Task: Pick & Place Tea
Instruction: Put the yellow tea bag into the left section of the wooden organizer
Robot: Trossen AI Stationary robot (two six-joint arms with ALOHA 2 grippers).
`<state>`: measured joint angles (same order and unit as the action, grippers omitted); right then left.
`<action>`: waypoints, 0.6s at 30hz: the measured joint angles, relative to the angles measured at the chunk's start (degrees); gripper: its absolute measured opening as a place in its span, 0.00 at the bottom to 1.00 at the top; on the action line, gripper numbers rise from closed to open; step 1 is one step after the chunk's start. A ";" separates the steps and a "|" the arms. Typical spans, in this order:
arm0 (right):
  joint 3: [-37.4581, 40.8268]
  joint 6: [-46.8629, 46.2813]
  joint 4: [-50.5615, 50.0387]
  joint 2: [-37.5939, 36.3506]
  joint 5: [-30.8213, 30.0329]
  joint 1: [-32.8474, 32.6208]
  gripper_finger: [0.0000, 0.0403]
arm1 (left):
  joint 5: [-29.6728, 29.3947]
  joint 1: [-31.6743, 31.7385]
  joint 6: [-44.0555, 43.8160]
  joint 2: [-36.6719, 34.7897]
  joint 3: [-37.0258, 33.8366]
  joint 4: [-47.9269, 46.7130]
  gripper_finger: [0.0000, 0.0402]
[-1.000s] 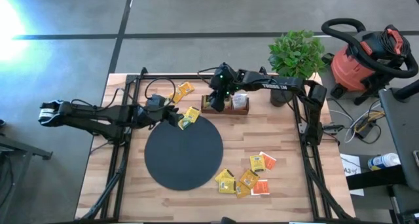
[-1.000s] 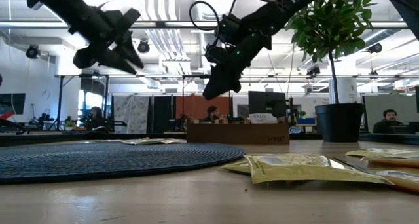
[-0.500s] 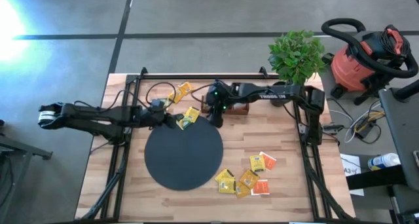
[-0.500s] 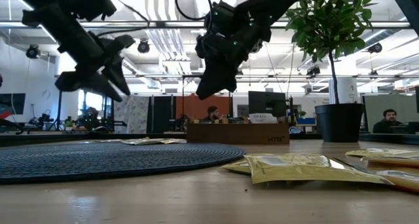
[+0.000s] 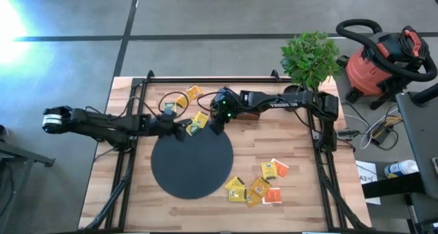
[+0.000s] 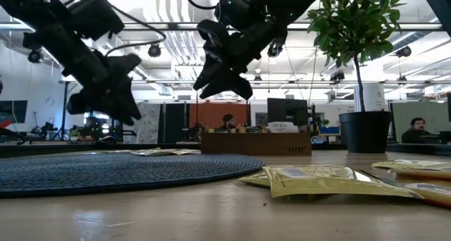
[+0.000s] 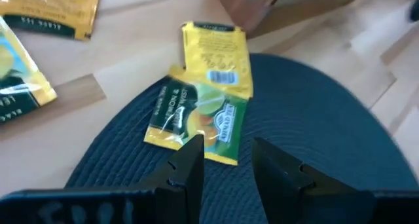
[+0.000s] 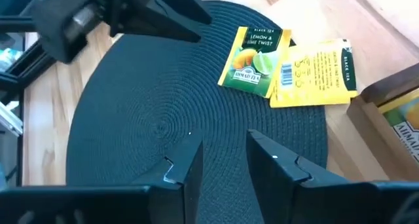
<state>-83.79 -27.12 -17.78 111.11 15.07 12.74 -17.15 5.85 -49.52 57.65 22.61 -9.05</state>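
Two tea sachets (image 5: 198,121) lie overlapping at the far rim of the black disc (image 5: 192,159), partly on the mat and partly on the wooden tabletop (image 5: 294,152). In your left wrist view one shows its green-and-yellow printed face (image 7: 195,122) and the other its plain yellow back with a barcode (image 7: 218,59). Your left tool (image 5: 179,128) hovers over the disc's far-left rim just beside that pair, its fingers (image 7: 190,164) parted with nothing between them. Your right tool (image 5: 216,125) hangs over the disc's far edge on the other side of the pair, its fingers (image 8: 186,164) likewise spread and empty. Three more sachets (image 5: 189,95) rest on the tabletop behind the left tool. You can see a separate cluster of yellow and orange-red sachets (image 5: 259,187) near the tabletop's front right, well apart from both tools. Beside the right arm sits the wooden tray (image 5: 250,115), with a potted plant (image 5: 309,56) at the far right corner.
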 joint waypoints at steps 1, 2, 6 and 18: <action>0.00 -0.24 0.01 0.00 -0.02 -0.09 0.28 | 0.00 0.00 0.00 1.03 -0.33 1.44 0.30; 0.00 -0.67 0.07 0.00 -0.02 -0.12 0.27 | 0.00 0.00 0.02 2.16 -0.65 3.16 0.30; 0.00 -1.42 0.08 0.00 -0.07 -0.14 0.27 | -0.04 0.00 1.05 7.80 -1.43 13.24 0.30; 0.00 -1.46 0.00 0.00 -0.24 -0.12 0.27 | 3.06 0.03 3.88 26.67 4.01 18.16 0.30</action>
<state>-83.79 -28.58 -17.78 111.11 14.83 12.62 -14.08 5.88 -45.64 84.32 26.63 9.11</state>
